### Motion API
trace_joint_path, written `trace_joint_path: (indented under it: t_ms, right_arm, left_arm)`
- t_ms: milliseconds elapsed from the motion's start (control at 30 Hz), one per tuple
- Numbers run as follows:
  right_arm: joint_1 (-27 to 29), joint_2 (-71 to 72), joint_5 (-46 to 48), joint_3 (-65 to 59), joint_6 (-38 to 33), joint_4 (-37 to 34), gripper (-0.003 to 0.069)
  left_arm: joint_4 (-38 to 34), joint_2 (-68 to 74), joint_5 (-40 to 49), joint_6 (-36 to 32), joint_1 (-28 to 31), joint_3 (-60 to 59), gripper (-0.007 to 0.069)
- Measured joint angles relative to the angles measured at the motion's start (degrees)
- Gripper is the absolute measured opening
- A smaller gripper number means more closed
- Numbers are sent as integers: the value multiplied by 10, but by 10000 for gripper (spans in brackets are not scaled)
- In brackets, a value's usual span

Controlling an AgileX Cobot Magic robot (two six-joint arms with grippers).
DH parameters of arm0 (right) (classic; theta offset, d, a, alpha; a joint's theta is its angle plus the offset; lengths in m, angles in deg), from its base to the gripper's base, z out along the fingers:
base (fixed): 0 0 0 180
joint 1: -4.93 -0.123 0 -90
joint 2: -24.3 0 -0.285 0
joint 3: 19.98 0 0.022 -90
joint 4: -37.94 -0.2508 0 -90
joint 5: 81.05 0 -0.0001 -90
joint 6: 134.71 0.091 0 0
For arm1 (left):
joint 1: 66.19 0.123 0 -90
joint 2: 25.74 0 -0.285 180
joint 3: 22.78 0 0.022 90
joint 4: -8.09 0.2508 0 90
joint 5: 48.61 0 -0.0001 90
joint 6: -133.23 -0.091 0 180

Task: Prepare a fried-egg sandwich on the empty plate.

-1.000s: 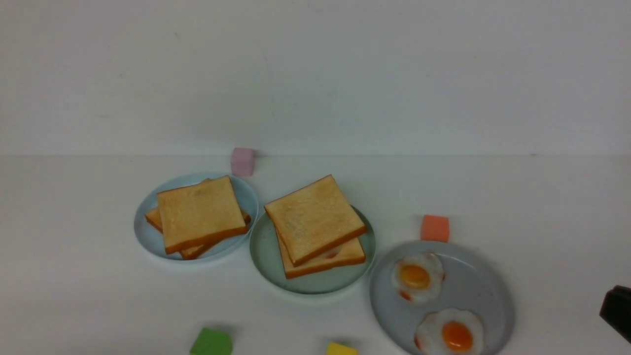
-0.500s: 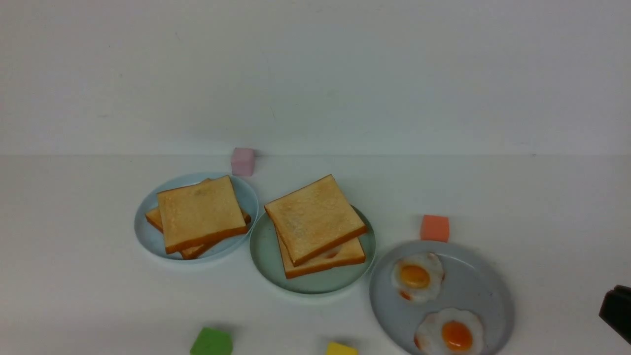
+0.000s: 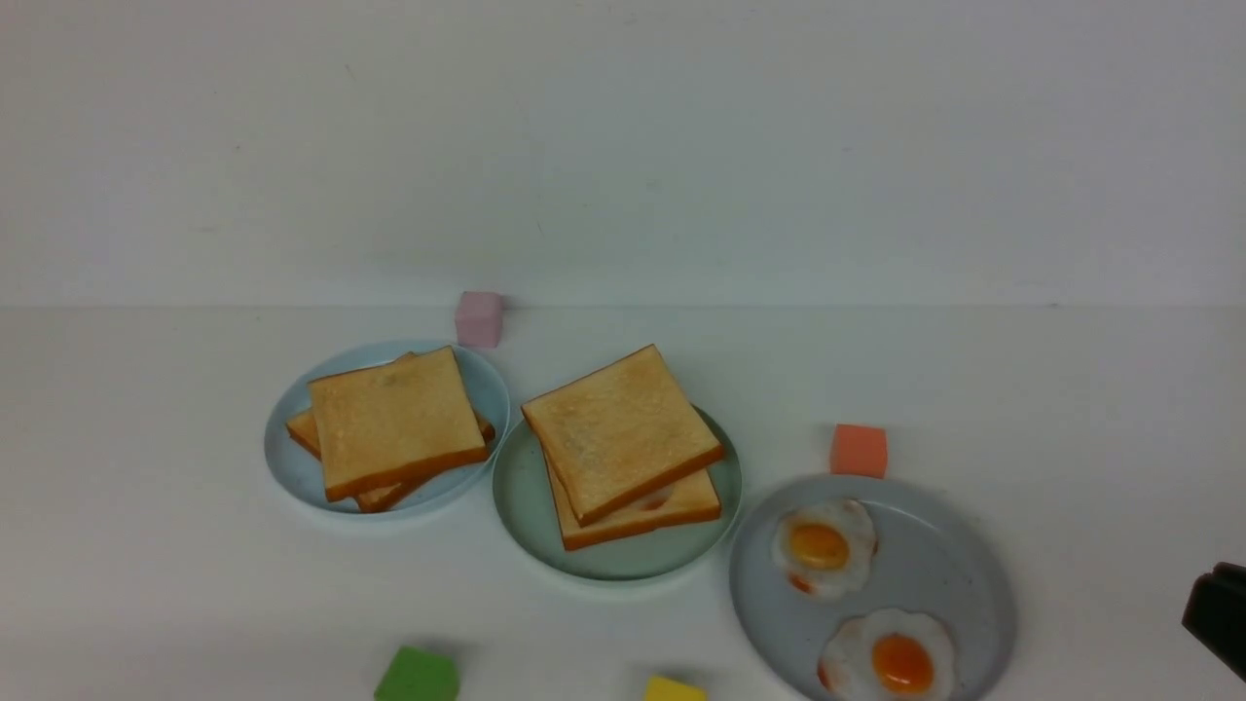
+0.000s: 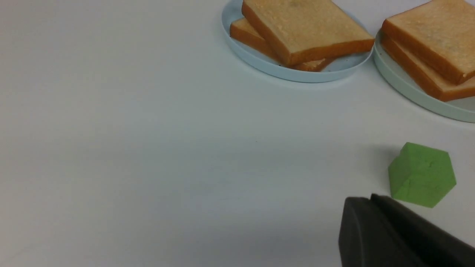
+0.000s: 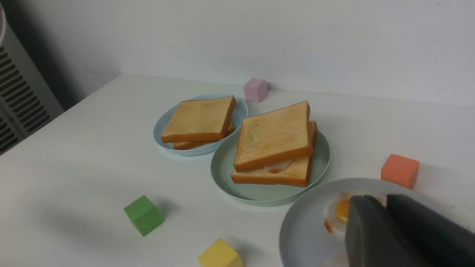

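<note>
In the middle of the front view is the fried-egg sandwich (image 3: 623,438), two toast slices turned against each other with a bit of egg showing between them, and it lies on the mint-green plate (image 3: 608,560). At the upper left of it, the pale blue plate (image 3: 292,472) carries two stacked toast slices (image 3: 399,424) – at the lower right, the grey plate (image 3: 959,584) carries two fried eggs (image 3: 861,604). The left gripper (image 4: 365,202) and the right gripper (image 5: 374,202) touch no food – the left one is nearly closed; whether the right one is open or closed, I cannot tell.
</note>
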Motion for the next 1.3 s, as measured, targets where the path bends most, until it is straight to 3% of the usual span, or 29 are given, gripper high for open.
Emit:
trace_joint_path:
  t_ms: [1300]
  right_arm:
    - [0,0,0,0,-1,1,139]
  left_arm:
    - [0,0,0,0,0,0,70]
